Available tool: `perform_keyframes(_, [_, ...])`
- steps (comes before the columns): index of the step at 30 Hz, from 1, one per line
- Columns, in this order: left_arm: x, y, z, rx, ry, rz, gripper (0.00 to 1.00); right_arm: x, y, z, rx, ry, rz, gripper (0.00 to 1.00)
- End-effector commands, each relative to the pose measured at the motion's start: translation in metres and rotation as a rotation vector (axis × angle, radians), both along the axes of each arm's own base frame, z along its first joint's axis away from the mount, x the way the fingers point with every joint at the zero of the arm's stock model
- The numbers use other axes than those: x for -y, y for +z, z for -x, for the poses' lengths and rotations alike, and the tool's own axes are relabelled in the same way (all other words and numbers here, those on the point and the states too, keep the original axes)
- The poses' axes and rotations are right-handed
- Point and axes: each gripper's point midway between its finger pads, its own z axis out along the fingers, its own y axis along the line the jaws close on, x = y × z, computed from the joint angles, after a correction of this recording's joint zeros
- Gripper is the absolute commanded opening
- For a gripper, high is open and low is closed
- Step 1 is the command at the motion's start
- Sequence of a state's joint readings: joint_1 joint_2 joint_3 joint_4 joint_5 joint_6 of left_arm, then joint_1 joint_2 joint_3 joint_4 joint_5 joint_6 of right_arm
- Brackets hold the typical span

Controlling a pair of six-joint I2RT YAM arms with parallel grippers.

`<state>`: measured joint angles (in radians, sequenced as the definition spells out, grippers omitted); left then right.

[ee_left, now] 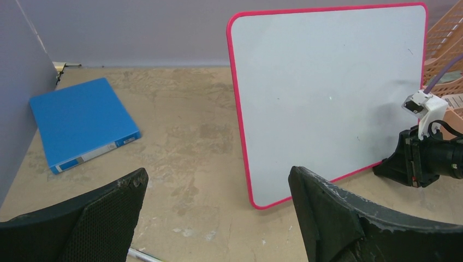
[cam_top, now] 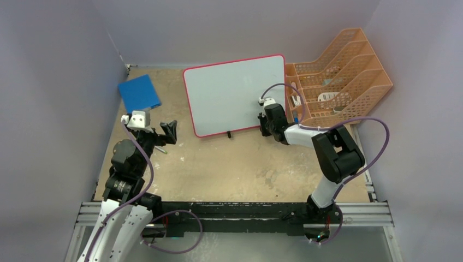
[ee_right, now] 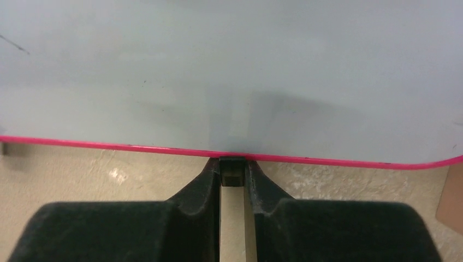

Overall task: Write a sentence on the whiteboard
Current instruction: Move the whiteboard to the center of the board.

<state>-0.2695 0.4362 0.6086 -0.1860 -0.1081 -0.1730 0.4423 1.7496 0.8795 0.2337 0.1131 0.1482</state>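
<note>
whiteboard (cam_top: 229, 90) stands on its lower edge at the back middle of the worktop (cam_top: 229, 164), between a blue binder (cam_top: 139, 93) lying flat to its left and an orange rack (cam_top: 344, 65) just beside its right edge. from above, its white face is bare with no letters on it, so by my reading the writing has not begun and all of it is left to do. no pen shows in either arm's hold. the right fingers (cam_top: 265, 125) are down at the board's lower right rim. the left fingers (cam_top: 170, 131) hang well apart from the board on the left side, with a thin pale stick (cam_top: 160, 148) on the worktop just by them, too small to name. the worktop is tan and worn, blotched with pale scuffs. plain grey-lilac walls (cam_top: 54, 82) close it on three sides, and a metal rail (cam_top: 245, 215) runs along the near edge by the arm bases. from the left wrist, the left fingers are spread wide with nothing between them. the board's face is blank here too, but for a tiny dark tick near its top right. from the right wrist, the right fingers are closed in on a small black foot (ee_right: 232, 170) under the red rim, pinching it from both sides. that suggests steadying or shifting the board rather than writing. the surface above is clean, with only a soft shadow and a faint stray mark at the left.
</note>
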Motion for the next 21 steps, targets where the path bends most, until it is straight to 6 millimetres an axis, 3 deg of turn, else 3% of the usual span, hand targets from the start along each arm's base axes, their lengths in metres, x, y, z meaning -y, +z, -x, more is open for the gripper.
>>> perform_keyframes(1, [0.003,0.018,-0.002,0.059,-0.014,0.017,1.00,-0.008,0.035,-0.001,0.108,0.005,-0.038,0.00])
perform_keyframes(4, [0.003,0.017,-0.002,0.054,-0.014,0.017,1.00,-0.011,0.046,0.003,0.112,0.001,-0.051,0.00])
perform_keyframes(13, [0.000,0.017,0.001,0.055,-0.001,0.019,1.00,-0.019,0.042,0.021,0.065,0.107,-0.017,0.00])
perform_keyframes(21, [0.001,0.015,0.000,0.048,-0.001,0.017,1.00,-0.037,0.012,0.050,-0.043,0.230,0.054,0.00])
